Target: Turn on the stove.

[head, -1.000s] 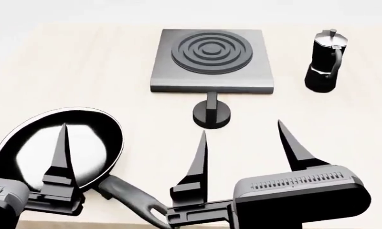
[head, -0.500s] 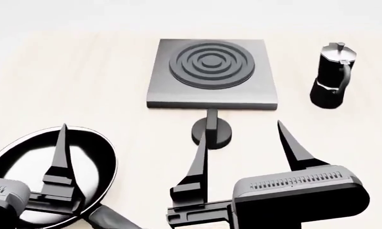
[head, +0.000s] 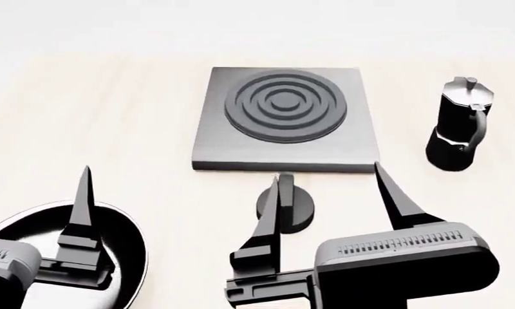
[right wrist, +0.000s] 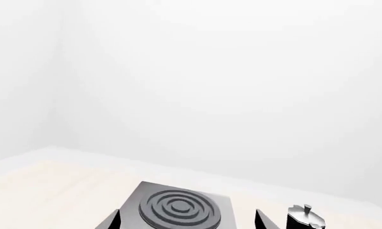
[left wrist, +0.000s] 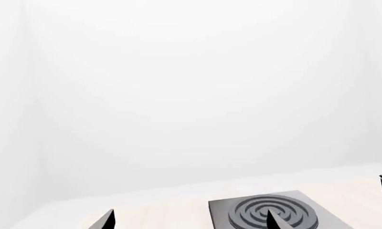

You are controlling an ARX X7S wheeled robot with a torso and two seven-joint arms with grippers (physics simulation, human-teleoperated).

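Observation:
The stove [head: 285, 119] is a flat grey square slab with a dark concentric-ring burner, at the table's middle. Its round black knob [head: 290, 207] with an upright fin stands just in front of the slab. My right gripper [head: 326, 187] is open, its left finger in front of the knob and its right finger near the slab's front right corner. My left gripper [head: 34, 187] is open above the frying pan; only one of its fingers shows in the head view. The stove also shows in the left wrist view [left wrist: 274, 215] and the right wrist view [right wrist: 178, 208].
A black frying pan [head: 43, 225] lies at the front left under my left gripper. A black moka pot [head: 459, 125] stands right of the stove and shows in the right wrist view [right wrist: 303, 217]. The light wooden table [head: 111, 116] spreads around them.
The stove, knob, pan and moka pot have all shifted toward me and lower in the head view. My right gripper's left finger now overlaps the knob. Both grippers stay open.

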